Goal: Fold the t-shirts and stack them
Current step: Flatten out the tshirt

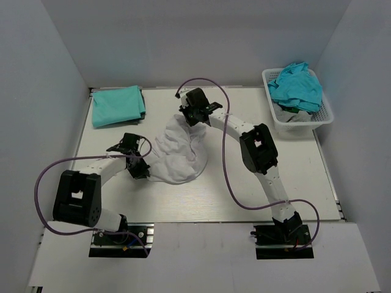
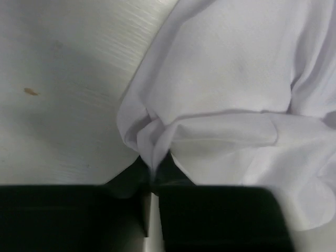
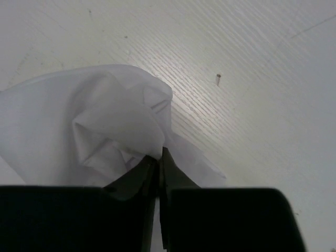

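Item one: white t-shirt (image 1: 178, 157), crumpled at the middle of the desk (image 1: 183, 201), which we hold at two points. Our left tool (image 2: 153, 181) is pinching a bunched fold at its near-left edge. Our right tool (image 3: 159, 160) is pinching a gathered fold at its far edge.
Item two: teal t-shirt (image 1: 117, 105), folded flat, far-left corner.
Item three: loose teal t-shirts (image 1: 297, 85) heaped in the basket (image 1: 299, 128), far right.

white t-shirt (image 2: 236, 105): partly covered by the grippers | basket (image 1: 302, 127): items beneath teal t-shirts (image 1: 296, 85) unclear, perhaps cloth
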`<action>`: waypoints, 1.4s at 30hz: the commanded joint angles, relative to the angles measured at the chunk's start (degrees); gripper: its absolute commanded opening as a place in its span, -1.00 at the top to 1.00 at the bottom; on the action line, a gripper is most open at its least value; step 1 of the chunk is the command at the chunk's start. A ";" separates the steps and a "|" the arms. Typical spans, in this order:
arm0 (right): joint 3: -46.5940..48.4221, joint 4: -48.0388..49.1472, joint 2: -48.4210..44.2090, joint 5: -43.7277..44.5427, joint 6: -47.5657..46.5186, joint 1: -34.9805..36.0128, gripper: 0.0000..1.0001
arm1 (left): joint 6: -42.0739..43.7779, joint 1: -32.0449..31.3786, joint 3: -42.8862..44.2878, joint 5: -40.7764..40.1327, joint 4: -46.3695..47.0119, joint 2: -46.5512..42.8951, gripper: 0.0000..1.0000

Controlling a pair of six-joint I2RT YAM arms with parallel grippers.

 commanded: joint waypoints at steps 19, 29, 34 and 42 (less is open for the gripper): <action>-29.81 16.70 -44.69 29.06 7.95 -1.41 1.00 | -4.65 0.04 34.91 -26.14 -18.70 -12.71 1.00; -39.84 14.96 -72.46 41.89 7.07 -2.29 1.00 | -7.38 0.04 50.63 -35.12 -26.79 -22.82 1.00; -38.45 9.15 -85.55 34.97 7.16 -2.21 1.00 | -2.73 0.04 53.90 -26.54 -20.21 -30.45 1.00; -37.03 5.71 -96.81 22.74 8.48 -2.12 1.00 | -0.18 0.04 55.66 -16.49 -15.54 -39.34 1.00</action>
